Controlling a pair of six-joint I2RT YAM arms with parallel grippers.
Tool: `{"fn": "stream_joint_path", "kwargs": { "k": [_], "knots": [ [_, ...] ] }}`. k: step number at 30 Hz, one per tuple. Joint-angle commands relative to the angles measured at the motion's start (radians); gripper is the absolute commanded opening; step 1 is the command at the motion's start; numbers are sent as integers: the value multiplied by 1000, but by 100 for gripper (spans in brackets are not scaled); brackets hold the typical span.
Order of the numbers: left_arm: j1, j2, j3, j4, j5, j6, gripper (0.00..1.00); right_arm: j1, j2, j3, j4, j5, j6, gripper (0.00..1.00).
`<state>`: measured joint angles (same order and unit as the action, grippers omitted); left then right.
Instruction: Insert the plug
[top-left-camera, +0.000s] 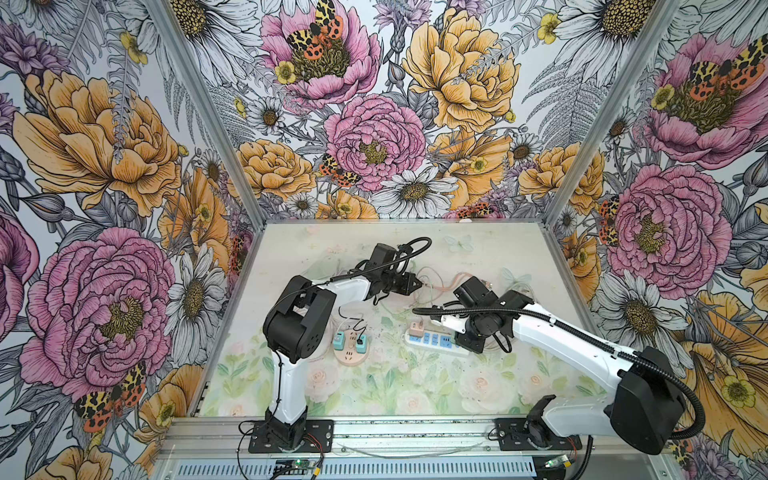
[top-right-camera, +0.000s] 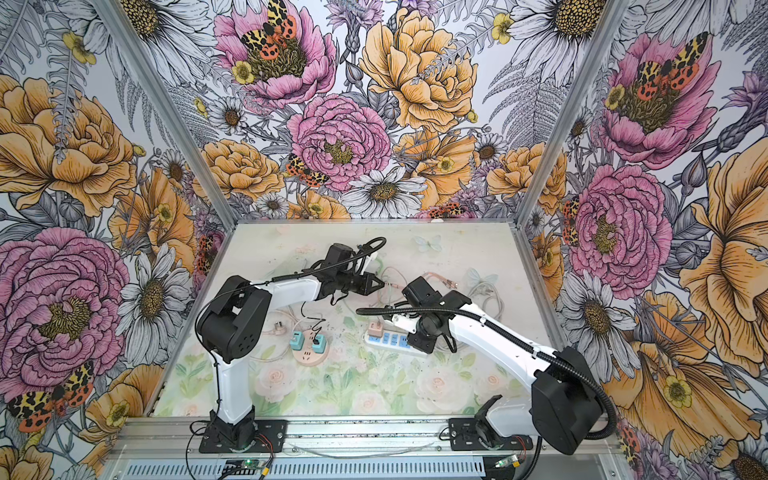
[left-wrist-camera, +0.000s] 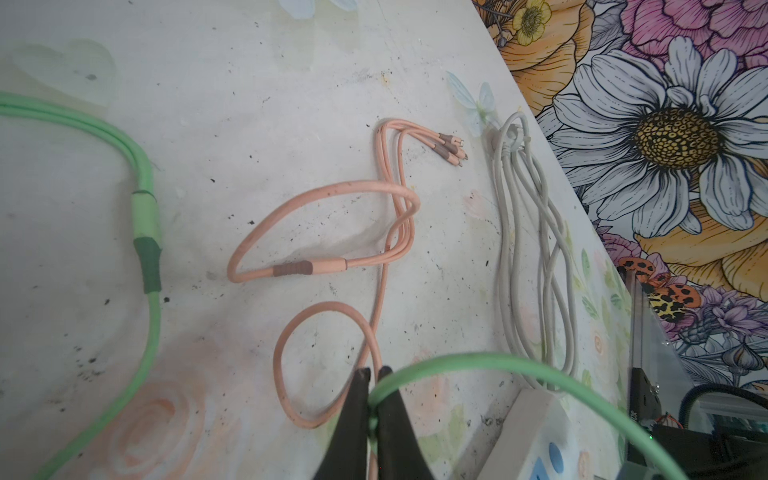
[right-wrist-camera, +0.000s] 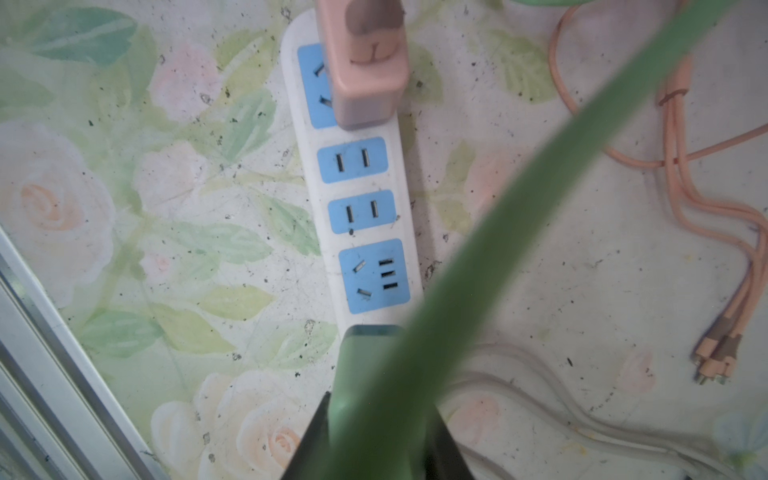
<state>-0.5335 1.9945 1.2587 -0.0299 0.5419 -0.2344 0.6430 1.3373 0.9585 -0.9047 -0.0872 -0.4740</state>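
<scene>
I see my left end effector pinching the green cable and my right end effector gripping the green plug. The power strip has a pink adapter in its end socket.

We see the dark tips of our left gripper pinched together on a green cable that arcs over the table. Beyond lie a looped pink cable and a bundled grey cable, with a white power strip nearby.

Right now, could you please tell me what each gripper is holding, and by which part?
The left gripper pinches the green cable partway along its length; the right gripper clamps the green plug by the sides of its body.
</scene>
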Motion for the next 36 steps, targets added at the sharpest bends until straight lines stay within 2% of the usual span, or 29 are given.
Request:
{"fn": "stream_joint_path", "kwargs": {
  "k": [1, 10, 21, 28, 31, 36],
  "knots": [
    [7, 15, 14, -1, 23, 23, 8, 4, -7, 18, 34, -34, -43, 0],
    [7, 26, 22, 0, 41, 28, 8, 0, 27, 39, 53, -52, -73, 0],
    [8, 26, 52, -48, 64, 40, 13, -7, 53, 33, 108, -91, -116, 0],
    [7, 21, 44, -65, 76, 55, 14, -12, 42, 16, 131, -77, -134, 0],
    [9, 22, 42, -70, 103, 57, 17, -14, 48, 12, 132, -75, -134, 0],
    [10, 0, 44, -140, 122, 65, 29, -22, 59, 9, 137, -67, -141, 0]
  ]
}}
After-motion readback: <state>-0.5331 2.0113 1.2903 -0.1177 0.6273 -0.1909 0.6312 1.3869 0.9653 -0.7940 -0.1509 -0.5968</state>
